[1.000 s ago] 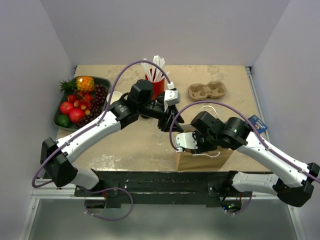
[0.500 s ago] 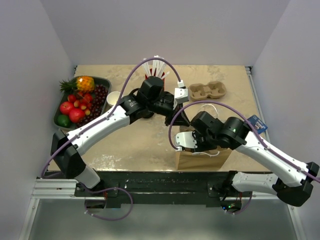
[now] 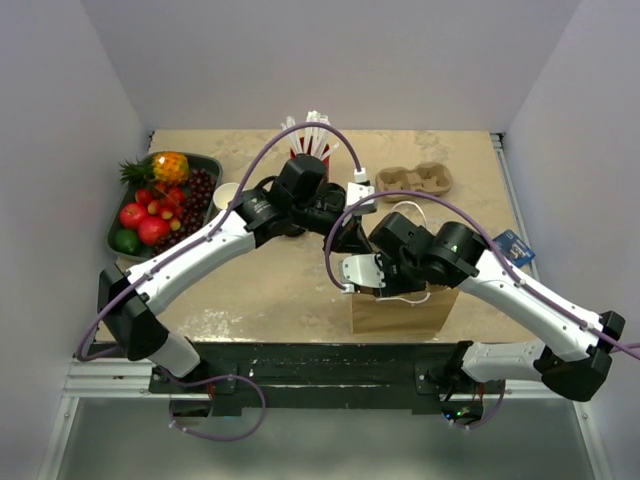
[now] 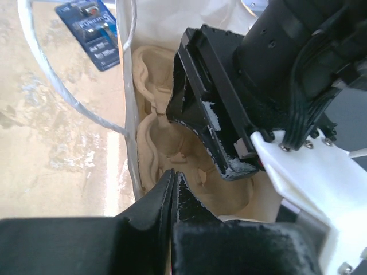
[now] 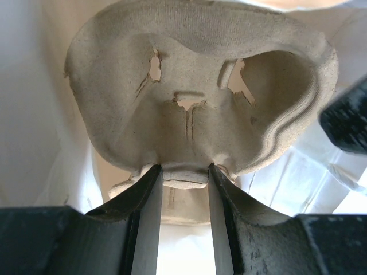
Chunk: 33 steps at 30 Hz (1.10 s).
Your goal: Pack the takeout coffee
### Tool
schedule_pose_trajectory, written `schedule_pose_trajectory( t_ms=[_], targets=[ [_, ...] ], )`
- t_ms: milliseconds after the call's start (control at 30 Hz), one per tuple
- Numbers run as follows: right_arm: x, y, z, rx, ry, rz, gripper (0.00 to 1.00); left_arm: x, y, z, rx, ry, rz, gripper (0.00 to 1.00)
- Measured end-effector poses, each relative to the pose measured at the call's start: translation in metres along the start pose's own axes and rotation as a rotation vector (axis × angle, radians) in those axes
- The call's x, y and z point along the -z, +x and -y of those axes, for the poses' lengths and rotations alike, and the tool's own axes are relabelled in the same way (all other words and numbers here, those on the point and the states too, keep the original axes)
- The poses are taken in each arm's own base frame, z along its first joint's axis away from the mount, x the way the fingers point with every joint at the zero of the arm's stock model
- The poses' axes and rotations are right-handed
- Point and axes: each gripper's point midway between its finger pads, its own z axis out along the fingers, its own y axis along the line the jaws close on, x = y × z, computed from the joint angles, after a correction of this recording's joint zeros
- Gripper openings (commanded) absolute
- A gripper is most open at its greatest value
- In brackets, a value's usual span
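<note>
- The takeout coffee shows in no view. It is probably hidden under the left arm by the red straw cup (image 3: pixel 305 140), so it lies behind both grippers.
- The left gripper (image 4: pixel 172 179) is pressed together and empty, poised over the paper bag (image 3: pixel 400 312) — likely the nearer arm.
- The right gripper (image 5: pixel 184 172) pinches the pulp carrier (image 5: pixel 189 103) by its tab, inside the bag.

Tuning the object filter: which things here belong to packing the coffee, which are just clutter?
Job: paper bag; pulp carrier, gripped by right fingers inside the bag; lidded coffee (not visible).
Lying about: fruit tray; red straw cup; spare carrier; lidless cup; blue packet.
</note>
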Motion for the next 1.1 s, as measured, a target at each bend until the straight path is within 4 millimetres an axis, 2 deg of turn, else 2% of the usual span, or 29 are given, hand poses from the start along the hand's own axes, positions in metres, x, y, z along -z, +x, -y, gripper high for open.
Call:
schedule_pose_trajectory(
  t_ms=[33, 67, 100, 167, 267, 467, 700, 833, 933, 967, 1033, 1067, 1100],
  targets=[
    [0.001, -0.001, 0.002, 0.001, 0.004, 0.001, 0.00, 0.002, -0.003, 0.000, -0.011, -0.012, 0.005, 0.19],
    [0.001, -0.002, 0.003, 0.003, 0.006, 0.002, 0.00, 0.005, -0.006, 0.000, -0.024, -0.025, 0.012, 0.39],
    [0.002, -0.004, 0.004, 0.005, 0.010, 0.003, 0.00, 0.008, -0.010, -0.001, -0.043, -0.039, 0.019, 0.45],
    [0.004, -0.005, 0.007, 0.010, 0.021, 0.001, 0.00, 0.013, -0.019, -0.002, -0.078, -0.065, 0.037, 0.51],
    [0.004, -0.007, 0.007, 0.026, 0.027, -0.001, 0.00, 0.018, -0.030, -0.004, -0.111, -0.088, 0.056, 0.54],
    [0.005, -0.005, 0.005, 0.078, 0.046, -0.014, 0.00, 0.017, -0.036, -0.013, -0.144, -0.116, 0.049, 0.58],
    [0.006, 0.002, 0.000, 0.100, 0.058, -0.017, 0.00, 0.008, -0.022, -0.028, -0.121, -0.125, -0.024, 0.53],
    [0.003, 0.001, -0.001, 0.116, 0.055, -0.019, 0.00, -0.002, -0.006, -0.035, -0.078, -0.110, -0.068, 0.50],
    [0.001, 0.002, -0.002, 0.126, 0.053, -0.026, 0.00, -0.007, 0.003, -0.037, -0.055, -0.101, -0.090, 0.41],
    [0.000, 0.002, -0.002, 0.128, 0.053, -0.027, 0.00, -0.008, 0.005, -0.037, -0.049, -0.098, -0.096, 0.33],
    [0.000, 0.002, -0.002, 0.130, 0.052, -0.027, 0.00, -0.010, 0.005, -0.037, -0.041, -0.089, -0.101, 0.26],
    [0.000, 0.002, -0.002, 0.129, 0.054, -0.027, 0.00, -0.010, 0.004, -0.037, -0.041, -0.085, -0.100, 0.16],
    [-0.001, 0.002, -0.002, 0.130, 0.054, -0.030, 0.00, -0.010, 0.003, -0.036, -0.041, -0.080, -0.098, 0.11]
  ],
)
